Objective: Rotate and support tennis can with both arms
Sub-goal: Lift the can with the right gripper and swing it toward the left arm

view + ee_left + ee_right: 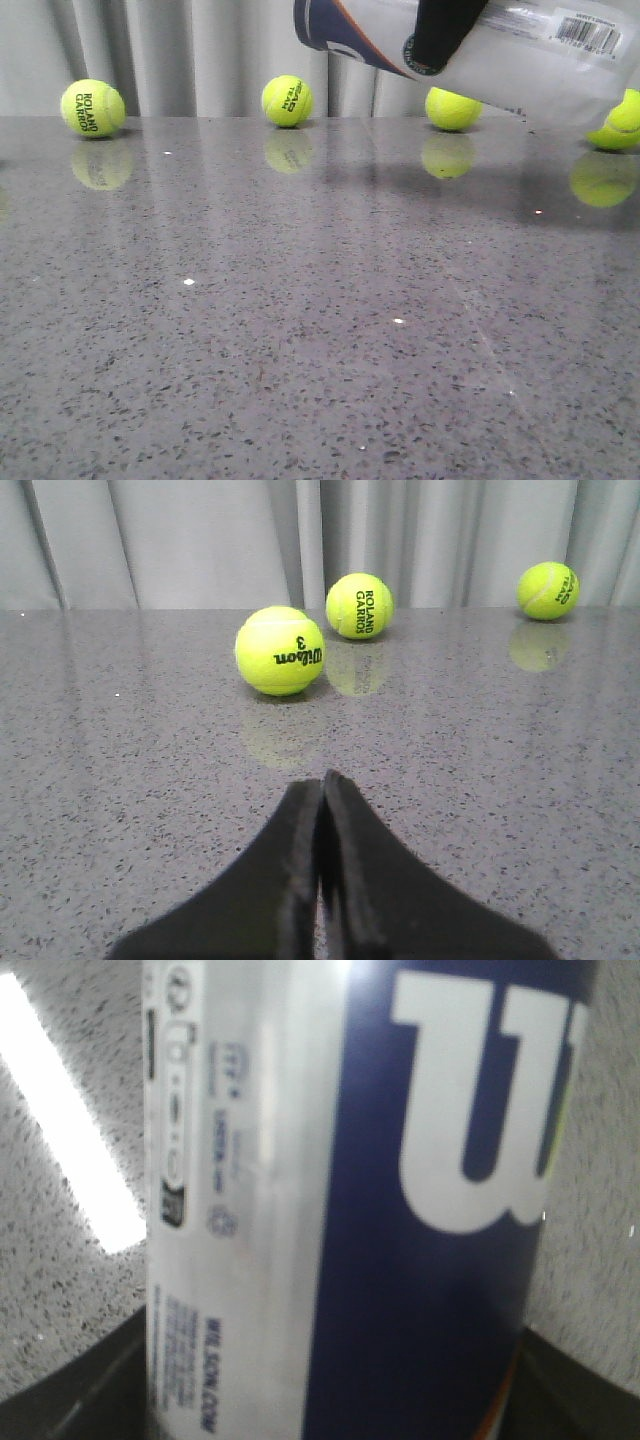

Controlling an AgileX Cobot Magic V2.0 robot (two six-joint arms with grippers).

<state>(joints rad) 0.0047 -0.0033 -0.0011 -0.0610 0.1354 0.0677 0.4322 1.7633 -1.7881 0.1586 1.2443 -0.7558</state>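
Note:
The tennis can (520, 55) hangs tilted, almost on its side, above the table at the top right of the front view, navy end to the left, barcode to the right. My right gripper (445, 35) is shut on it; one black finger crosses its middle from above. In the right wrist view the can (340, 1210) fills the frame, white label and navy panel with a large white letter, between the two fingers (70, 1390). My left gripper (322, 790) is shut and empty, low over the table, and does not show in the front view.
Yellow-green tennis balls lie along the far edge of the grey speckled table (300, 330): one (92, 108) far left, one (287, 100) at the middle, one (453, 108) under the can, one (620, 125) far right. A Wilson ball (280, 650) lies ahead of my left gripper. A grey curtain hangs behind.

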